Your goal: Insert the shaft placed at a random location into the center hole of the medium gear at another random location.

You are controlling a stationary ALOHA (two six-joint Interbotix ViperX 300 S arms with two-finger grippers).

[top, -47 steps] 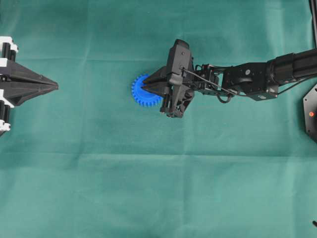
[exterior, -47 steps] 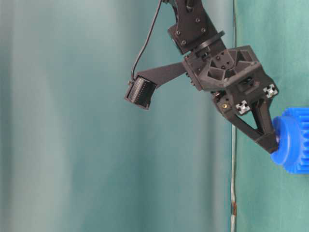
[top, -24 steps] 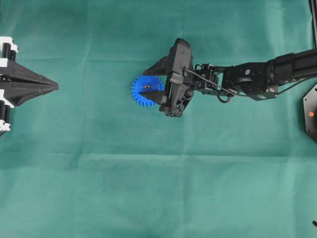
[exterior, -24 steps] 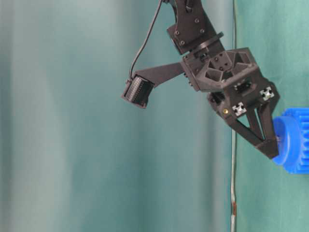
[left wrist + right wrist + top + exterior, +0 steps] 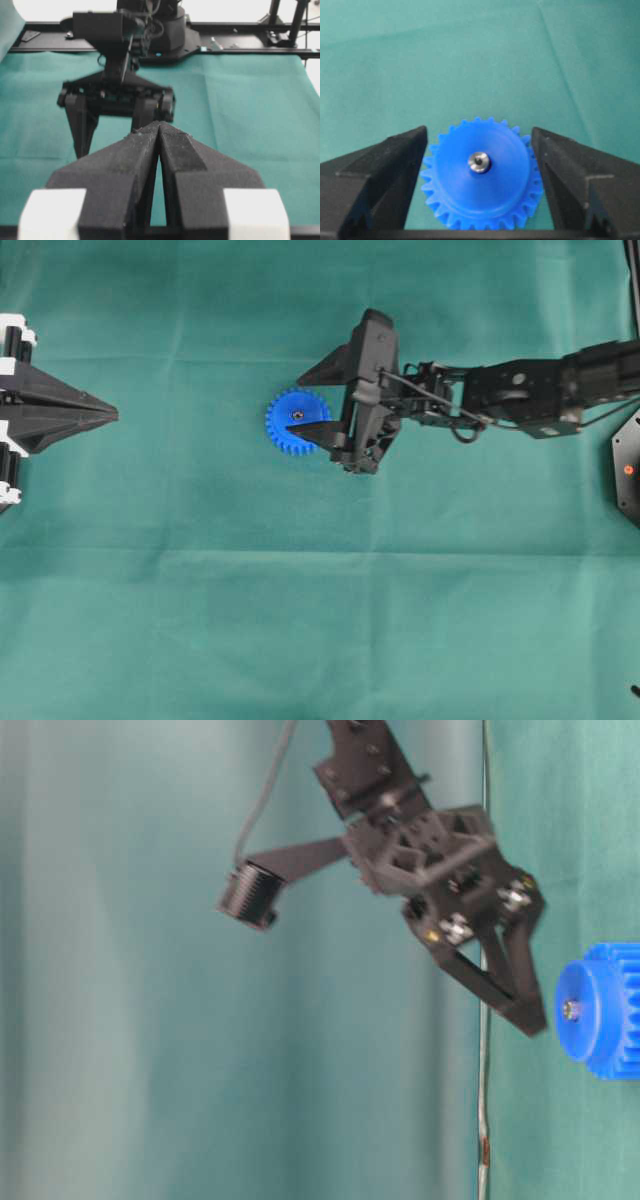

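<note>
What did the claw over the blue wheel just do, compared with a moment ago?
The right claw opened, let go of the shaft, and lifted back off the medium gear. The shaft now sits in the center hole. The gear and the shut left claw have not moved.

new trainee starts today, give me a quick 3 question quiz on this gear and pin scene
1. True or false: the shaft sits in the center hole of the medium gear.
2. The right gripper is: A) shut on the shaft, B) open and apart from the gear, C) shut on the gear.
3. Fill in: the left gripper has its jaws ____.

Key
1. True; its shiny end shows at the middle of the blue face.
2. B.
3. Shut, tips together, holding nothing.
</note>
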